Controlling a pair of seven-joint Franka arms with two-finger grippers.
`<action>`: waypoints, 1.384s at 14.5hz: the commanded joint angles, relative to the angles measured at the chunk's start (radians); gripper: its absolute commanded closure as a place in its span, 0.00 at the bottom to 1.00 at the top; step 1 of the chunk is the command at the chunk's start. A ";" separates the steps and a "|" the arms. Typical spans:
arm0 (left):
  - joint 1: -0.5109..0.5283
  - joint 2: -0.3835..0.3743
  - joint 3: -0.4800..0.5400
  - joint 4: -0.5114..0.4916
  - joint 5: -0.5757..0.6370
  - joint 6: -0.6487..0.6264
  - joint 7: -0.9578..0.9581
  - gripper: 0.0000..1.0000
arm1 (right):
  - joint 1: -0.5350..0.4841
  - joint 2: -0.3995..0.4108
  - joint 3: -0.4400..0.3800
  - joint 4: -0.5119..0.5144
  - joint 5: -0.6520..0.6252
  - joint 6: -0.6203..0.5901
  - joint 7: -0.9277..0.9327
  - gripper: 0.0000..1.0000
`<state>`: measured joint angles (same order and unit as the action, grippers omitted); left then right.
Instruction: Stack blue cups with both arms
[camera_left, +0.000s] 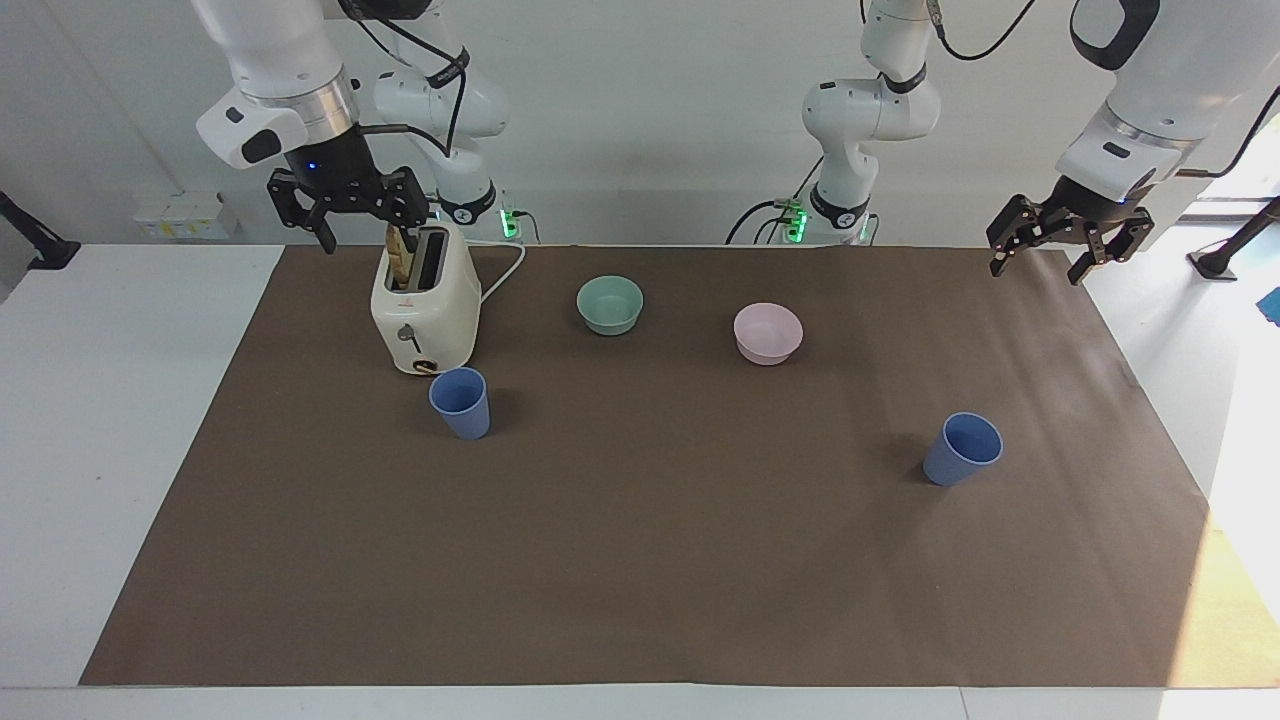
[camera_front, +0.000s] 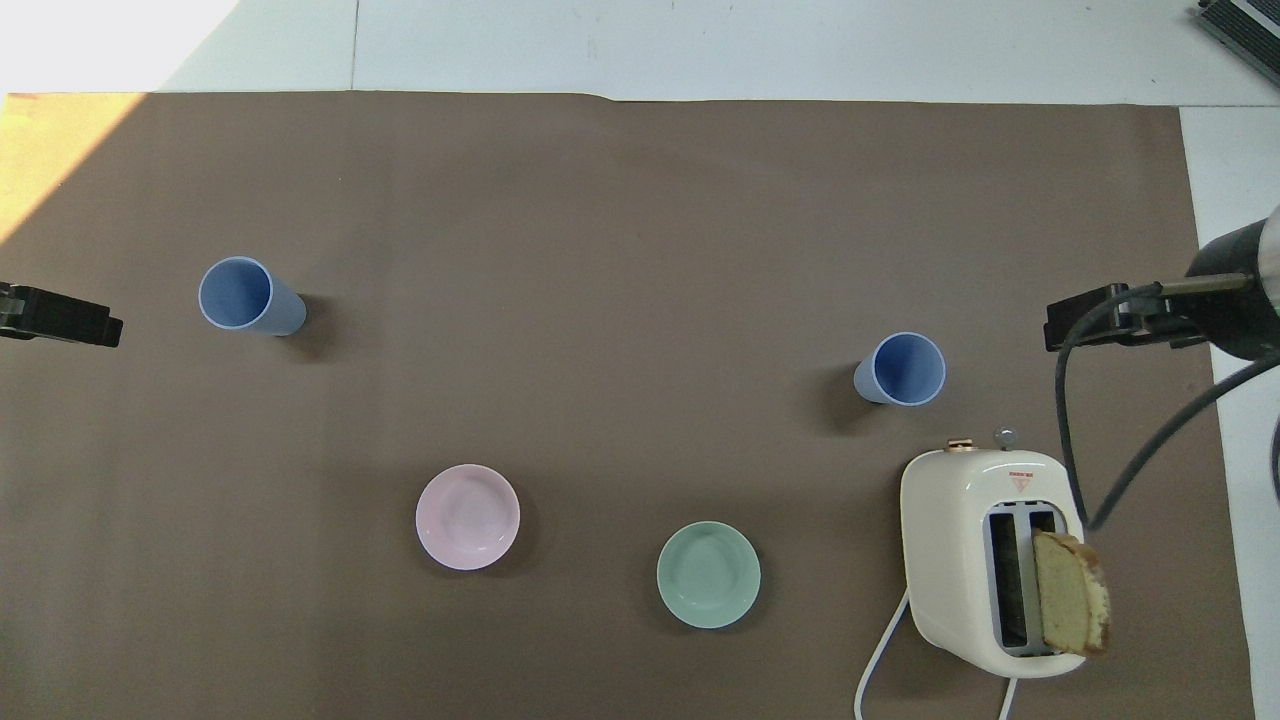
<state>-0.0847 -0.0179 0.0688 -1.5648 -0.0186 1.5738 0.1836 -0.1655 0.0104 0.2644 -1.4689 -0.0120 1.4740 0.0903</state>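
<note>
Brown-covered bench (camera_left: 640, 560): both blue cups (camera_left: 460, 402) (camera_left: 963, 448) stand apart. Left gripper (camera_left: 1070, 240) and right gripper (camera_left: 345, 205) hang empty, jaws wide; lower yours squarely over each cup.

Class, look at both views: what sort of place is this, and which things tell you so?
Probably a robotics lab staged as a kitchen: white robot arms over a table covered with brown paper, on which household props are laid out, a toaster and blue cups.

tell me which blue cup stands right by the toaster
The blue cup toward the right arm's end of the table: it stands just in front of the toaster. The other blue cup stands alone toward the left arm's end.
</note>
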 joint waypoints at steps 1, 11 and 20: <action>0.008 -0.030 0.002 -0.034 -0.011 0.023 0.010 0.00 | -0.014 -0.006 0.006 -0.013 0.021 0.016 0.013 0.00; 0.088 -0.001 0.003 -0.115 -0.011 0.214 0.065 0.00 | -0.014 -0.006 0.006 -0.013 0.021 0.016 0.013 0.00; 0.129 0.162 0.002 -0.161 -0.012 0.411 0.158 0.00 | -0.014 -0.006 0.006 -0.011 0.021 0.016 0.013 0.00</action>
<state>0.0329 0.1113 0.0798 -1.7221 -0.0186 1.9455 0.3209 -0.1655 0.0104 0.2644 -1.4689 -0.0120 1.4740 0.0903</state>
